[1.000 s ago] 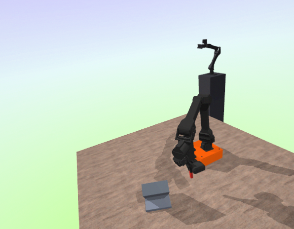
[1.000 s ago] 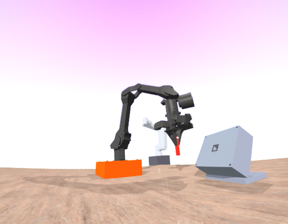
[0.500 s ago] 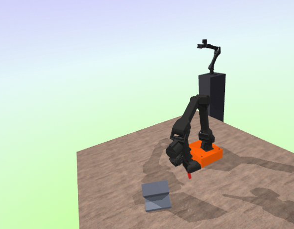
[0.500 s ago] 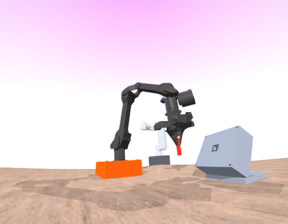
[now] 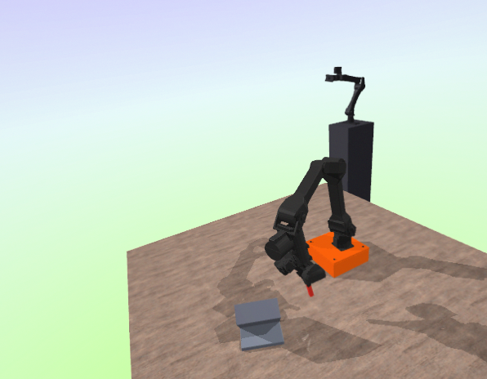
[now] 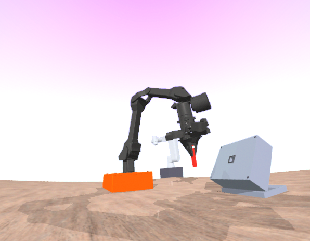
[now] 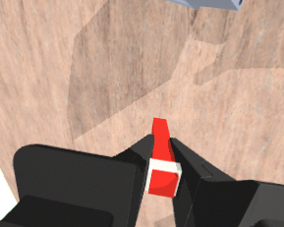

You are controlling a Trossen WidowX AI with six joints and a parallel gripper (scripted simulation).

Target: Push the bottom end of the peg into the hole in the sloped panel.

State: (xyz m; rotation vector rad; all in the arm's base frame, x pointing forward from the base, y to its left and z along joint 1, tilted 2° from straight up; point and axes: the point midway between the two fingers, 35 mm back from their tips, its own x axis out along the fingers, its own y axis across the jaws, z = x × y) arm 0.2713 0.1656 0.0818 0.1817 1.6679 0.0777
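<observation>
A red square peg (image 5: 310, 291) (image 6: 194, 160) (image 7: 161, 139) with a white band near its top hangs in the air, its bottom end tilted slightly toward the panel side in the exterior view. My gripper (image 6: 193, 153) (image 7: 160, 141) is shut on the peg's upper part. The grey-blue sloped panel (image 5: 257, 314) (image 6: 239, 166) stands to the right of the peg in the exterior view, apart from it. Its square hole (image 6: 231, 159) shows there as a dark-edged opening. In the wrist view only the panel's lower edge (image 7: 213, 3) shows at the top; the hole is out of that view.
The orange base block (image 5: 346, 261) (image 6: 128, 182) of my arm stands on the wooden table (image 5: 175, 278) (image 6: 72, 208). The panel's flat foot (image 6: 276, 190) reaches out behind it. Another arm on a dark pedestal (image 5: 359, 159) (image 6: 171, 172) stands in the background.
</observation>
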